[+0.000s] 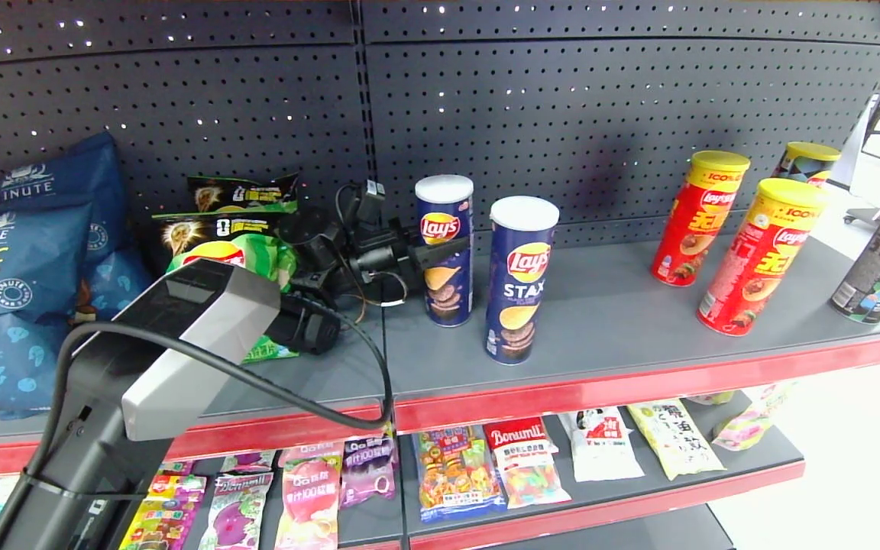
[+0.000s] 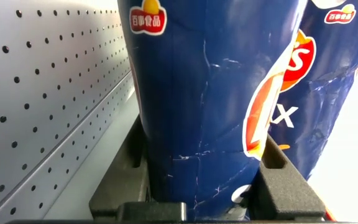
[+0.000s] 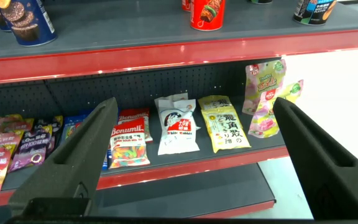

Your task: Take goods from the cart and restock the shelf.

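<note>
Blue chips can [image 1: 444, 229]: stands on the top shelf [image 1: 600, 328] near the peg wall [image 1: 562, 114], held tight by the left gripper [image 2: 204, 180].
Right gripper [image 3: 194, 106]: fingers [image 3: 86, 155] wide open, holding nothing.
Do it well: let go softly, then back out toward 9 o'clock.
In the way: second blue can [image 1: 520, 279] at 4 o'clock; green chip bags [image 1: 234, 252] at 9 o'clock.

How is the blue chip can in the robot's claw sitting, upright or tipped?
Upright: the blue chip can stands on the shelf, white lid on top, with the left claw closed around it.
</note>
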{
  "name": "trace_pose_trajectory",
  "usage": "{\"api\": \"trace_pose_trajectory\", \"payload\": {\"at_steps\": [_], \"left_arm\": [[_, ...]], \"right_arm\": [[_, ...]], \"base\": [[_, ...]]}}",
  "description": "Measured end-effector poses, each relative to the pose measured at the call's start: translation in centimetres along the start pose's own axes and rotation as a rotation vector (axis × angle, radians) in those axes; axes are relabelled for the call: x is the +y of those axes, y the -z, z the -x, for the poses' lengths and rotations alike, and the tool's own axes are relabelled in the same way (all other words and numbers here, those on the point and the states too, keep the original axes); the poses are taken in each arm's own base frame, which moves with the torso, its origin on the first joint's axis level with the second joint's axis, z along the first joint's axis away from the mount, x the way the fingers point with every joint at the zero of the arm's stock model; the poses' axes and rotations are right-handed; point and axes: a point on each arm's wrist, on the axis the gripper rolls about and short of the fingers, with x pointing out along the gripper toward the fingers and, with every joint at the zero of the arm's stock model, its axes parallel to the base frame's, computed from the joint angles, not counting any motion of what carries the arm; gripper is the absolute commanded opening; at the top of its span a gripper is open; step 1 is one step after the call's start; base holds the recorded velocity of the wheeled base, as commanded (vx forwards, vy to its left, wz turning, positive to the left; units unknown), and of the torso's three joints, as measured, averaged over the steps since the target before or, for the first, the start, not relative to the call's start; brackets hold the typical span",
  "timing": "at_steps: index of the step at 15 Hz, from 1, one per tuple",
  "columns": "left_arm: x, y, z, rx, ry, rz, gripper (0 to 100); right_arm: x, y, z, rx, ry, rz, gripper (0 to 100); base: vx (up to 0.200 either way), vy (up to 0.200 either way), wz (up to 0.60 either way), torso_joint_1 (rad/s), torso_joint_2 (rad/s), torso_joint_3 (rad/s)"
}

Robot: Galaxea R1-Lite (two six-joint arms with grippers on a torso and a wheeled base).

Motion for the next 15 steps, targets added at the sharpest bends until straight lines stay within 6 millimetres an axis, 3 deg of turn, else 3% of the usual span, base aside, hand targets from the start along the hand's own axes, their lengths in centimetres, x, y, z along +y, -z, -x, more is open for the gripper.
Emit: {"api": "trace_pose_trajectory", "payload": {"at_steps": [6, 7, 15], "left_arm": [[0.1, 0.7, 0.1, 0.049, -0.004, -0.063, 0], [0.1, 0.7, 0.1, 0.05, -0.004, -0.064, 100], [-0.1, -0.8, -0.1, 0.066, -0.006, -0.045, 100]], "right_arm": [[0.0, 0.0, 0.0, 0.0, 0.0, 0.0, 100], [0.0, 0.0, 0.0, 0.0, 0.0, 0.0, 100], [0.0, 0.0, 0.0, 0.0, 0.0, 0.0, 100]], "base": [[0.0, 0.0, 0.0, 0.0, 0.0, 0.0], [0.0, 0.0, 0.0, 0.0, 0.0, 0.0], [0.0, 0.0, 0.0, 0.0, 0.0, 0.0]]}}
